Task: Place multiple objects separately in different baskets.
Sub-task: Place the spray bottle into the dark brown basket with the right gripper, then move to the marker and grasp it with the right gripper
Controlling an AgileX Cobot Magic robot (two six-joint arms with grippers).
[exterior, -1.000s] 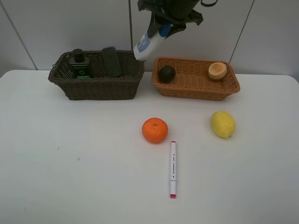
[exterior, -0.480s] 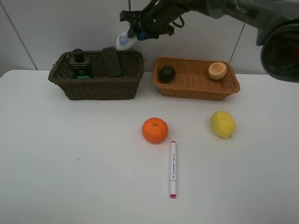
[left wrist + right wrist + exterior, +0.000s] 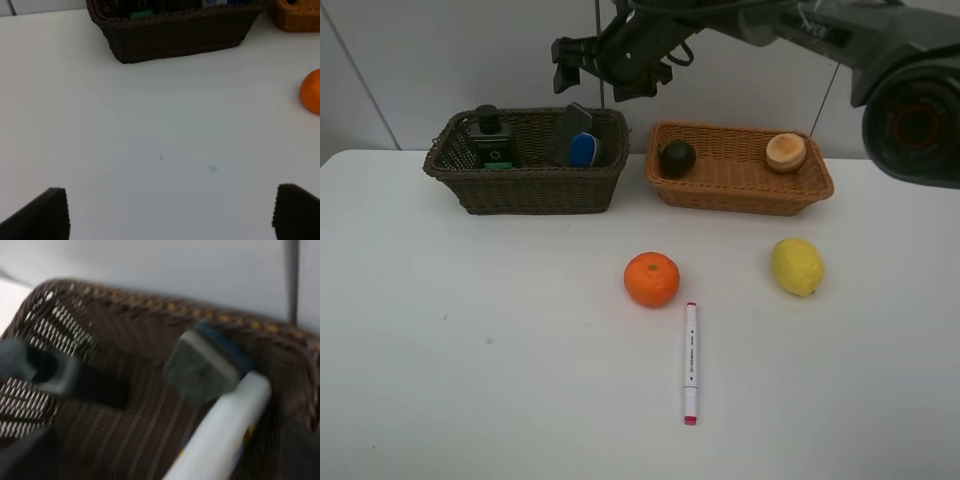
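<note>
Right gripper (image 3: 592, 68) hangs above the far rim of the dark basket (image 3: 525, 190), reached across to the left of the middle. Its jaws are spread and hold nothing. The white blue-capped bottle (image 3: 583, 149) lies inside that basket at its right end, below the jaws and clear of them, leaning against the black eraser (image 3: 567, 133). The green bottle (image 3: 492, 142) stands at the basket's left end. The light basket (image 3: 740, 195) to the right holds the mangosteen (image 3: 676, 157) and the peach (image 3: 786, 151).

Left gripper (image 3: 172, 215) is wide open and empty, high over the bare table (image 3: 470, 330) on the near left side; it is out of the high view.

Not yet sorted, all on the table: orange (image 3: 651, 279), lemon (image 3: 797, 266), marker (image 3: 690, 362).

Key relation: all three lie well nearward of the right gripper. The marker is nearest the front edge, its long axis running near–far with the pink tip at the near end, so jaws would likely need to close across it left–right. It probably belongs in the dark basket. The orange sits just far of the marker's white end and shows at the edge of the left wrist view, so the left arm looks closer to it. The lemon is off to the right, on the right arm's side.
</note>
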